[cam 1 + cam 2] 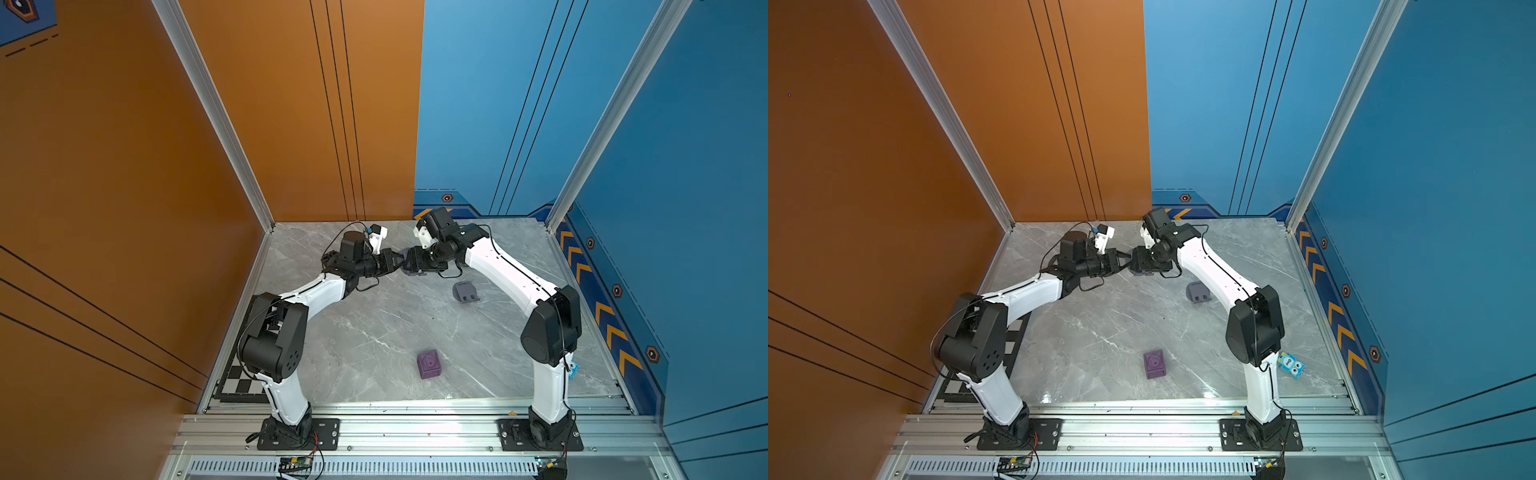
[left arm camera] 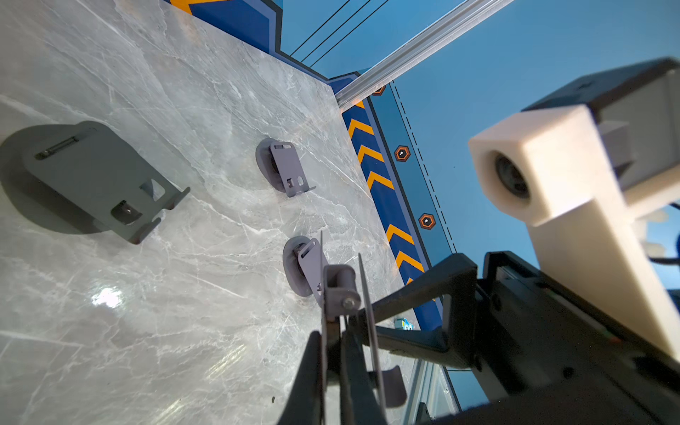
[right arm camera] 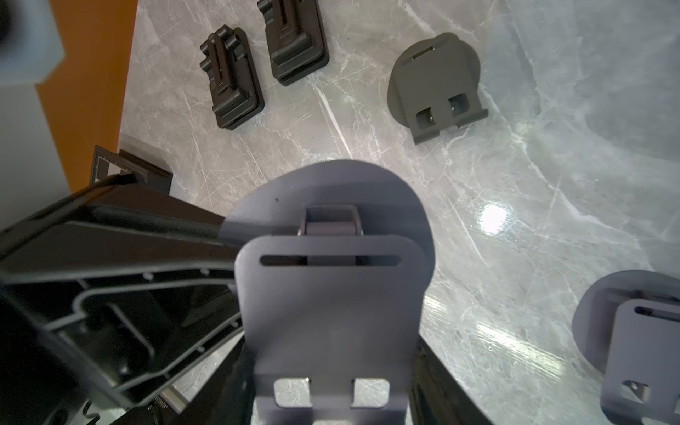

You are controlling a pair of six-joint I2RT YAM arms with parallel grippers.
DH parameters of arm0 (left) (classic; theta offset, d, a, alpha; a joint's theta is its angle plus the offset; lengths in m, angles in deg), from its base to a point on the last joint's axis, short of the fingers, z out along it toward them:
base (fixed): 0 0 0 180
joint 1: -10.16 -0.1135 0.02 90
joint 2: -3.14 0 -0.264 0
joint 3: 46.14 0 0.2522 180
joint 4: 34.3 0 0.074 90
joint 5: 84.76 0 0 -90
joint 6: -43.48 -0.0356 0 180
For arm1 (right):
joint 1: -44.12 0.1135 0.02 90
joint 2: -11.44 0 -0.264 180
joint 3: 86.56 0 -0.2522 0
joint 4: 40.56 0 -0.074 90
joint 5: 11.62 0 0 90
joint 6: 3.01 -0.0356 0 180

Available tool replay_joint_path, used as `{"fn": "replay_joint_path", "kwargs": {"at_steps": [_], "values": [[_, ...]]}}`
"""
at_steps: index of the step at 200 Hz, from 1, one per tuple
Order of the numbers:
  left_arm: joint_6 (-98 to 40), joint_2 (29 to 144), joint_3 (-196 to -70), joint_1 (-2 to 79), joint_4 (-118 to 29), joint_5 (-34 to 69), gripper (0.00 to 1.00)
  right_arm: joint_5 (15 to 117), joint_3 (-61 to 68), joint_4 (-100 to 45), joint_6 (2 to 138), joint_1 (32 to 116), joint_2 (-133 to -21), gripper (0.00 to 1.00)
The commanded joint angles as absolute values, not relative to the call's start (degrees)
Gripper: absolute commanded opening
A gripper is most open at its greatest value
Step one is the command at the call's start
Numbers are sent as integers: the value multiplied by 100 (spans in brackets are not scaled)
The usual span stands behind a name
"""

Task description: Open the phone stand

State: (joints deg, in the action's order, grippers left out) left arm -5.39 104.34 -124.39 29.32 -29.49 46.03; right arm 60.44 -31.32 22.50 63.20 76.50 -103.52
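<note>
1. Plainly, the phone stand (image 3: 331,312) fills the centre of the right wrist view. In both top views it hangs clear of the worktop (image 1: 374,332) at upper centre, bridged between the two arms, so neither arm is nearer.
2. Left gripper (image 2: 340,333): its jaws are pressed together on the thin rim of the stand's round base, seen edge-on at lower centre of the left wrist view.
3. Right gripper (image 1: 415,262): in the right wrist view its jaws flank the slotted support plate at the bottom of the frame, pinching it by its side edges.
4. The base and plate lie face to face, nearly parallel, joined by the hinge link (image 3: 331,224) at the plate's upper end. The left jaws come in from frame-left, across the plate's long axis.
5. Judgement: the stand is not yet opened. The next move probably calls for one arm to hold firm while the other swings its plate about that hinge.
6. A second stand (image 1: 466,292) and a purple cube (image 1: 429,364) sit well apart on the worktop.
</note>
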Motion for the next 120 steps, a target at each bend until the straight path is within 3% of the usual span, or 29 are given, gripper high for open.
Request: {"fn": "replay_joint_path", "kwargs": {"at_steps": [1,45,120], "values": [[-1244,10240,-12076,2900,-3374,4812,0,5705,-3710,2171,6382,7435,-10326,14],[-2056,10166,-12013,2915,-4197,4674,0,5621,-4341,2718,6556,7207,-10489,13],[-2074,10049,-11989,2993,-4288,4532,0,5494,-4782,3130,6761,7158,-10702,15]]}}
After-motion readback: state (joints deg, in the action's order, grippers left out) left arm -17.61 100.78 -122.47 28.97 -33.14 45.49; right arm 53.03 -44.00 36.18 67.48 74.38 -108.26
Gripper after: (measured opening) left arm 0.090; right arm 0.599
